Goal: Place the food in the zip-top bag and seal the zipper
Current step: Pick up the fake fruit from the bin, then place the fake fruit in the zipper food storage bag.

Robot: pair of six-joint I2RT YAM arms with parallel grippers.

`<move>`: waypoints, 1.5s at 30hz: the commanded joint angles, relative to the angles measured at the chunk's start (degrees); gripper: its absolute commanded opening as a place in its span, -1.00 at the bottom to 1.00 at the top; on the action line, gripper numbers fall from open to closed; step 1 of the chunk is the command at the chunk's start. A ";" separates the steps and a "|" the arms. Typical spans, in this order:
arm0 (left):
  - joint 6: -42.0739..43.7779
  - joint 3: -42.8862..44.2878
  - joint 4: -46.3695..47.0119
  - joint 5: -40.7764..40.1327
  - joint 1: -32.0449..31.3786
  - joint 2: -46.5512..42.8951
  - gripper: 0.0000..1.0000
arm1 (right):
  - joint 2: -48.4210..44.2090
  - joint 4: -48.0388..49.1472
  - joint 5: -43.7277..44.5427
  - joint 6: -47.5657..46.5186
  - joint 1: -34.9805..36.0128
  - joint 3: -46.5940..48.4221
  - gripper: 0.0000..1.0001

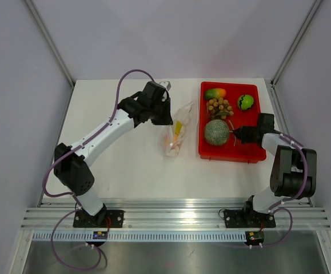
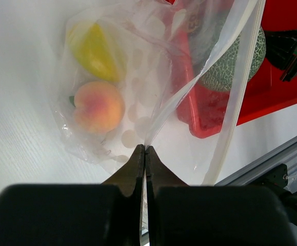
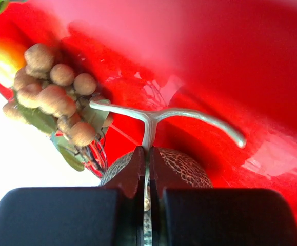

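Right wrist view: right hand (image 3: 148, 152) is clenched on the pale T-shaped stem (image 3: 149, 118) of the melon (image 3: 184, 168). The melon sits in the red tray (image 3: 251, 61) toward the far right corner of the bench (image 1: 125, 160), beside the longan cluster (image 3: 53, 95).

Left wrist view: left hand (image 2: 145, 154) is pinched shut on one lip of the zip-top bag (image 2: 153, 66), mid-bench. Peach fruit (image 2: 98, 106) and yellow piece (image 2: 93, 50) are seen inside.

Judgement: the melon should be lifted straight up by the stem, steadied against swinging, and carried to the mouth. The mouth should be held wide, the melon being the largest item. Zipper (image 2: 238, 87) is unsealed. Mango (image 1: 215, 93) and small watermelon (image 1: 245, 101) are not yet bagged.
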 commanded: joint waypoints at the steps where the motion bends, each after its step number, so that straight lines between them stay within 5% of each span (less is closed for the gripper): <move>1: 0.33 2.97 1.38 1.29 -0.04 -1.53 -1.00 | -5.39 -2.57 3.95 -4.05 0.33 3.26 -1.00; 18: -0.63 16.52 -1.44 2.08 -4.52 7.62 -1.00 | -24.20 -14.35 9.08 -31.29 0.42 14.86 -1.00; 23: -0.46 16.61 -1.53 1.82 -4.52 7.62 -1.00 | -26.58 -14.35 3.36 -33.67 2.26 20.66 -1.00; 34: -0.46 16.17 -1.88 1.90 -4.52 7.18 -1.00 | -25.70 -12.34 2.29 -32.80 19.12 32.00 -1.00; 45: -0.72 15.64 -1.53 2.17 -4.52 6.92 -1.00 | -21.66 -10.66 5.71 -31.74 26.52 27.27 -1.00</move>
